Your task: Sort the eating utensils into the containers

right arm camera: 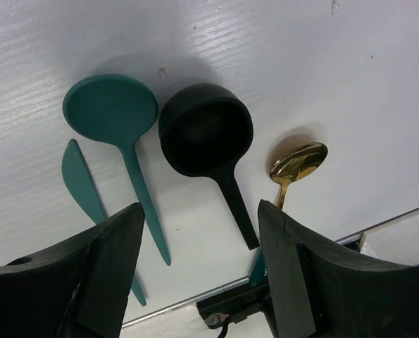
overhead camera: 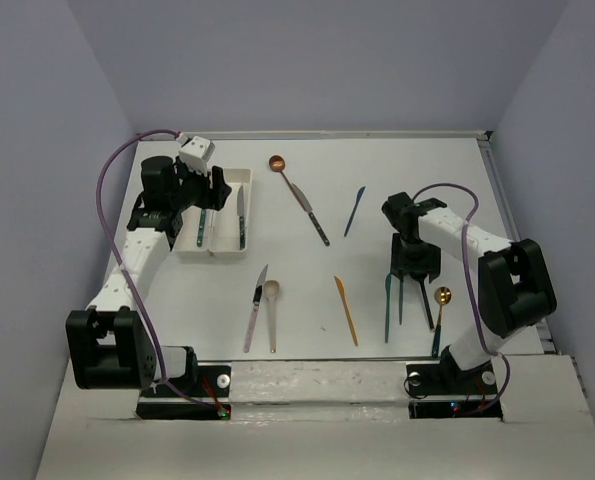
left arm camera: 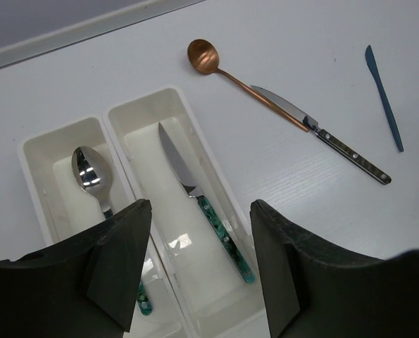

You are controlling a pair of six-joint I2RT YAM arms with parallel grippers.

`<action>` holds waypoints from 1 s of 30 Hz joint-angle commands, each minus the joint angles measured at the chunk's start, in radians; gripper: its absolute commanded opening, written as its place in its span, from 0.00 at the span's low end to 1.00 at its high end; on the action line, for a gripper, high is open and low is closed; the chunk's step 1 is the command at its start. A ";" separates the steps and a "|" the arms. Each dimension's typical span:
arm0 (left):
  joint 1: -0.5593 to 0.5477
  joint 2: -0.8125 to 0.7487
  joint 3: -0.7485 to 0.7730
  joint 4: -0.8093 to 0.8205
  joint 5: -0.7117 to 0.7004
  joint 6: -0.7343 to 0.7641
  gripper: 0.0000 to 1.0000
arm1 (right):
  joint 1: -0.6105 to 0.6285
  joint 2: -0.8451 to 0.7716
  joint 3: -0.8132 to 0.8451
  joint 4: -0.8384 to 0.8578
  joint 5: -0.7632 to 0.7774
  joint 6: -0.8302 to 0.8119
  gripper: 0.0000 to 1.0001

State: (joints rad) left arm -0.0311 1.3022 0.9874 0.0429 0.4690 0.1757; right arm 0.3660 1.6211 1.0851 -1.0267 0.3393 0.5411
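Two white containers stand side by side at the far left: the left tray (left arm camera: 33, 162) holds a teal-handled spoon (left arm camera: 89, 172), the right tray (left arm camera: 149, 102) a teal-handled knife (left arm camera: 195, 190). My left gripper (left arm camera: 198, 211) hangs open and empty above them, also seen from above (overhead camera: 203, 186). My right gripper (right arm camera: 201, 210) is open and empty over a teal spoon (right arm camera: 110, 109), a teal knife (right arm camera: 79, 179), a black spoon (right arm camera: 205, 137) and a gold spoon (right arm camera: 298, 162) at the near right (overhead camera: 412, 270).
Loose on the table lie a copper spoon (overhead camera: 276, 162), a black-handled silver knife (overhead camera: 315, 220), a blue knife (overhead camera: 354, 211), an orange knife (overhead camera: 346, 310), a beige spoon (overhead camera: 272, 300) and a pink-handled knife (overhead camera: 255, 308). Walls close in on three sides.
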 commanded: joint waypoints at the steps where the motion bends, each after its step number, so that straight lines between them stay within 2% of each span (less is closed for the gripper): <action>1: 0.007 -0.050 -0.013 0.048 0.028 0.015 0.69 | -0.016 0.022 0.013 0.033 -0.016 -0.015 0.72; 10: 0.011 -0.072 -0.026 0.061 0.036 0.013 0.69 | -0.128 0.068 0.001 0.108 -0.048 -0.085 0.70; 15: 0.013 -0.073 -0.027 0.066 0.039 0.015 0.69 | -0.128 0.091 -0.028 0.163 -0.095 -0.116 0.59; 18: 0.013 -0.073 -0.026 0.068 0.037 0.011 0.69 | -0.128 0.098 -0.040 0.188 -0.121 -0.130 0.56; 29: 0.016 -0.080 -0.029 0.071 0.037 0.011 0.70 | -0.128 0.072 -0.013 0.212 -0.102 -0.144 0.43; 30: 0.016 -0.080 -0.030 0.071 0.037 0.013 0.70 | -0.128 0.068 -0.013 0.215 -0.099 -0.142 0.40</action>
State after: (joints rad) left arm -0.0238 1.2644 0.9722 0.0643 0.4862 0.1787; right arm 0.2367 1.7130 1.0519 -0.8787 0.2535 0.4065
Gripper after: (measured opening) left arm 0.692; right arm 0.553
